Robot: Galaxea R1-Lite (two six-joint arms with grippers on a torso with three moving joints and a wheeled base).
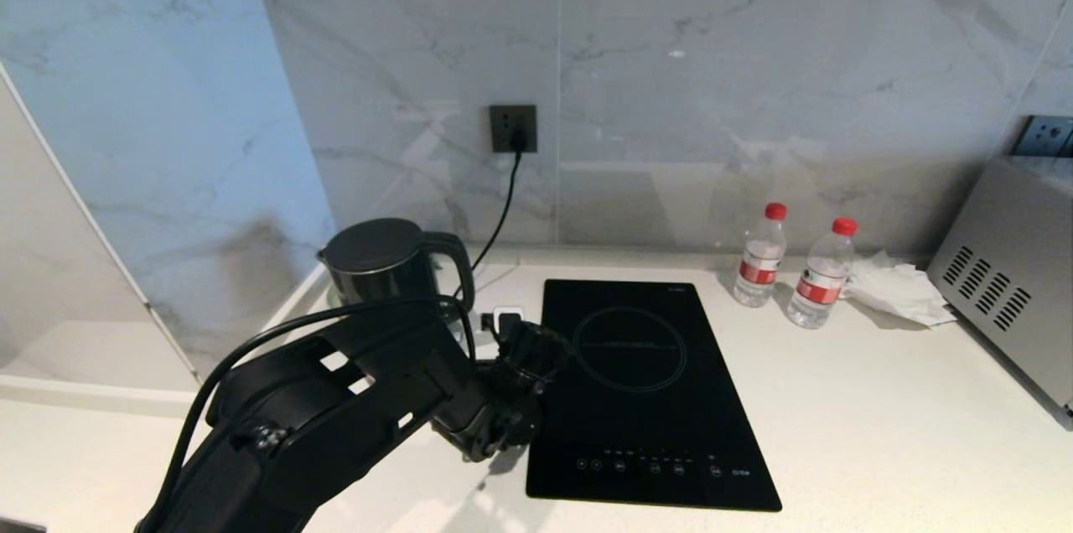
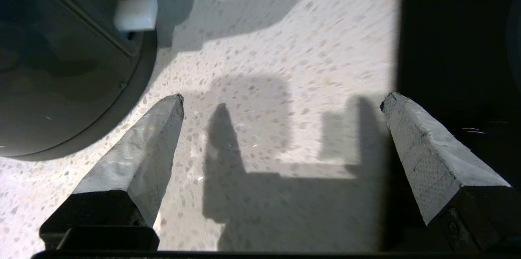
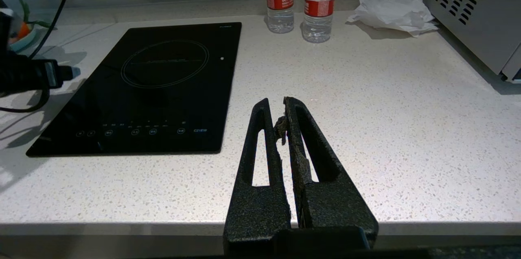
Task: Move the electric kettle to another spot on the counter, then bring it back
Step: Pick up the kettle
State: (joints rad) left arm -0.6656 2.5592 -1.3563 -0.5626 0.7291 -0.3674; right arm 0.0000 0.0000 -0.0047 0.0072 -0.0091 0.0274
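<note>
**Reaching Low Beside the Kettle, Left Fingers Spread Wide**

Reaching in from the lower left of the head view, the left arm stretches across the counter (image 1: 880, 399), with the left gripper (image 1: 536, 346) low over the white speckled top, in the strip between the electric kettle (image 1: 381, 263) and the induction hob (image 1: 645, 386). In the left wrist view its two grey padded fingers (image 2: 138, 157) stand wide apart with nothing between them but bare worktop and their own shadow. On one side of them, near one fingertip but not touching it, is a dark rounded body with a small white block (image 2: 136, 12) at its rim; whether that is the kettle or its base I cannot tell. On the other side is the black edge of the hob.

The kettle stands upright at the back left of the counter, close to the corner of the marble wall (image 1: 671, 80). Its lid is on and its looped handle is turned toward the hob. A black cord (image 1: 501, 214) runs from a dark wall socket (image 1: 513, 128) down behind the handle.

The right gripper (image 3: 283, 110) hangs over the front edge of the counter, right of the hob, with its black fingers pressed together and holding nothing.

Two clear water bottles (image 1: 760, 256) with red caps stand at the back right, a crumpled white tissue (image 1: 901, 290) just beside them, and a grey vented appliance (image 1: 1006, 282) at the far right.
</note>
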